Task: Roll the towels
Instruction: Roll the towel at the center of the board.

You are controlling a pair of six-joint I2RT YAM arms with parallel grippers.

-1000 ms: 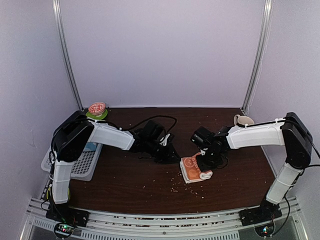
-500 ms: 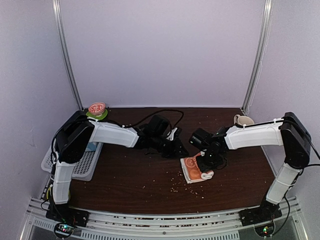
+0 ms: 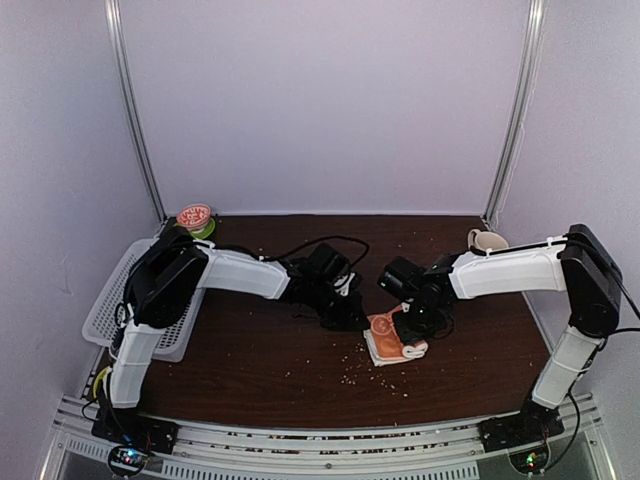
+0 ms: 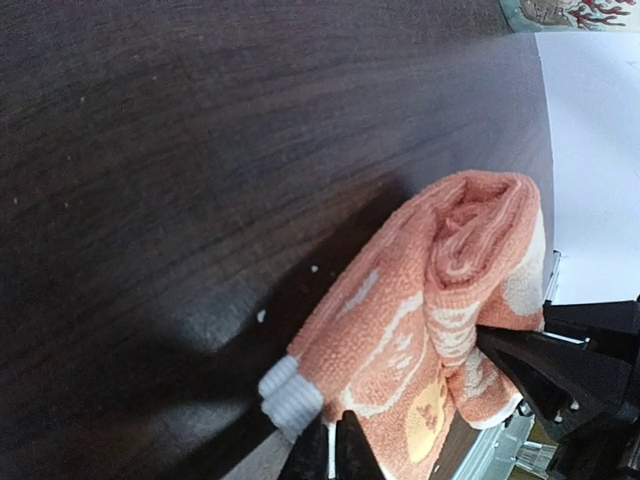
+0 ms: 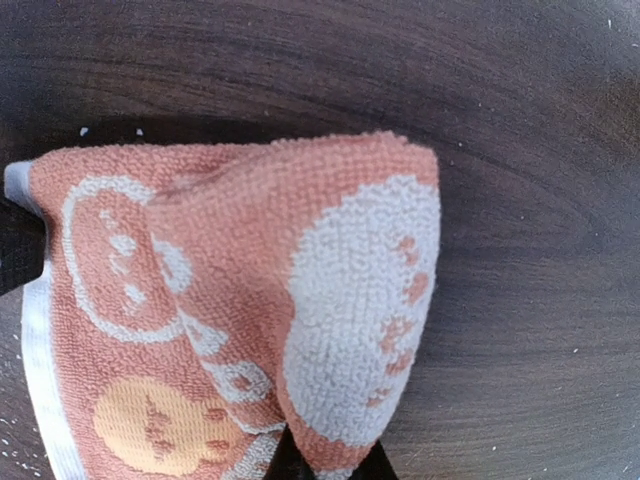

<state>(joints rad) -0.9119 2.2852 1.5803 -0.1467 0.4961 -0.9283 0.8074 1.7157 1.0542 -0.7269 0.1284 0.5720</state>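
Orange rabbit-print towel (image 3: pixel 385 338) mid-way across the counter (image 3: pixel 260 365), right end effector (image 5: pixel 322 462) clamping its raised fold, left end effector (image 4: pixel 330 448) closed by the hem (grip unclear).

And here's a robotics lab test cell, no question. Bare pale walls (image 3: pixel 320 100) box the scene in on three sides, with metal posts (image 3: pixel 135 120) running up the back corners. The left arm (image 3: pixel 240 272) and right arm (image 3: pixel 510 268), white and black, stand bolted to an aluminium rail (image 3: pixel 330 440) at the near edge of a dark wood worktop (image 3: pixel 260 360). Loose black cable (image 3: pixel 320 243) loops across it, and a bare circuit board (image 3: pixel 128 458) glows with small lights by the base.
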